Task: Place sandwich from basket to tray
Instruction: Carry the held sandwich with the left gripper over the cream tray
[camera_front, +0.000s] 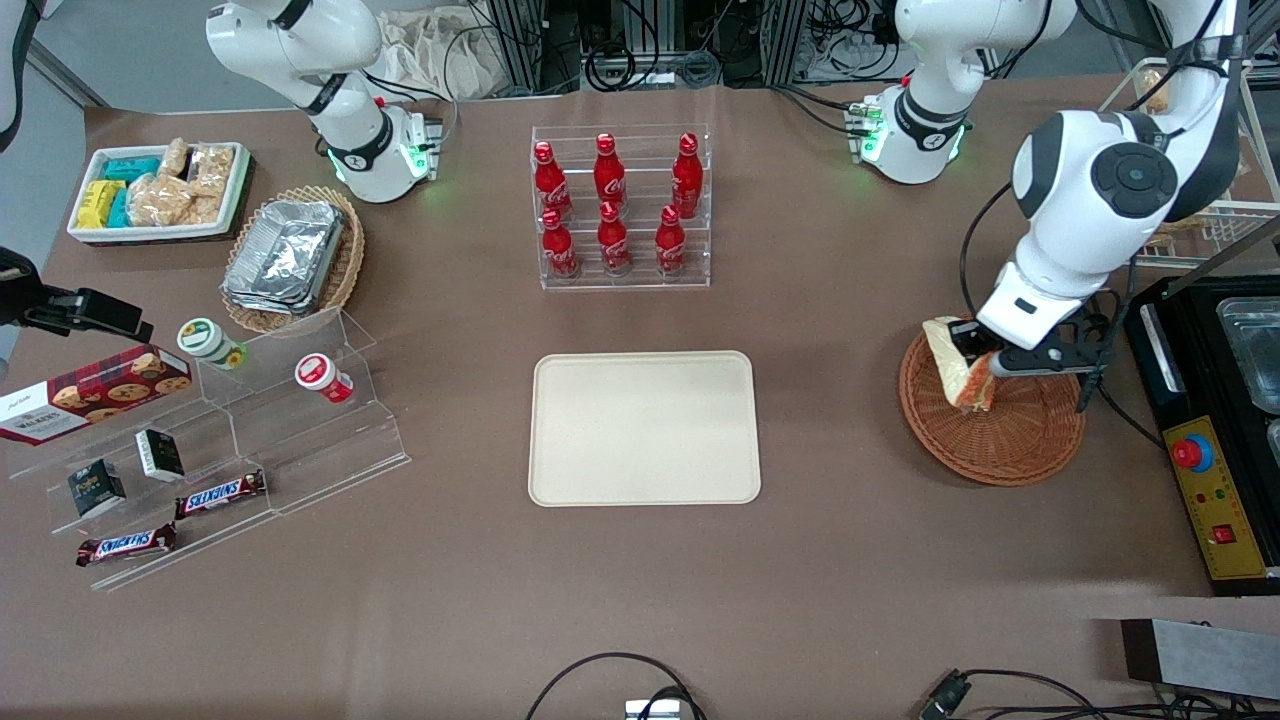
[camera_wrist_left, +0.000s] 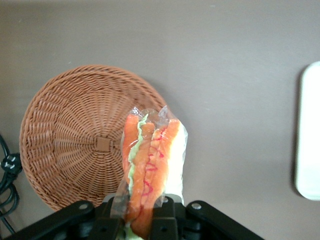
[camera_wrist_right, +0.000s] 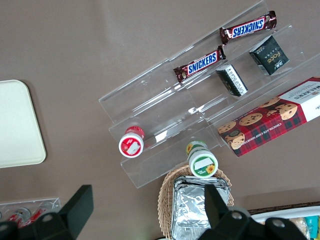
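A brown matte tabletop fills the scene, with cables and frame rails along its edge farthest from the front camera. Toward the working arm's end sits the round, shallow, reddish-brown woven wicker basket (camera_front: 1000, 425), and near the middle of the table lies the flat cream-beige rectangular tray (camera_front: 645, 428) with rounded corners, bare of food.

The small triangular sandwich in clear wrap (camera_wrist_left: 152, 167) is lifted clear of the weave, over the basket's rim on the tray's side, its orange, red and green filling edge facing the wrist camera. The left arm's gripper (camera_wrist_left: 145, 212) has its black fingers closed on the wedge, pinching it across the two bread faces.

The sandwich looks light and soft: the bread would crush under a hard squeeze, and the glossy film is likely slippery, so it could creep in a loose hold. Gripping flat across the broad faces seems sound, since it presses the layers together rather than apart.

The white arm (camera_front: 1090, 190) reaches in from the working end, elbow raised above the basket, wrist bent down and tilted toward the tray. The sideways carry to the tray has begun.
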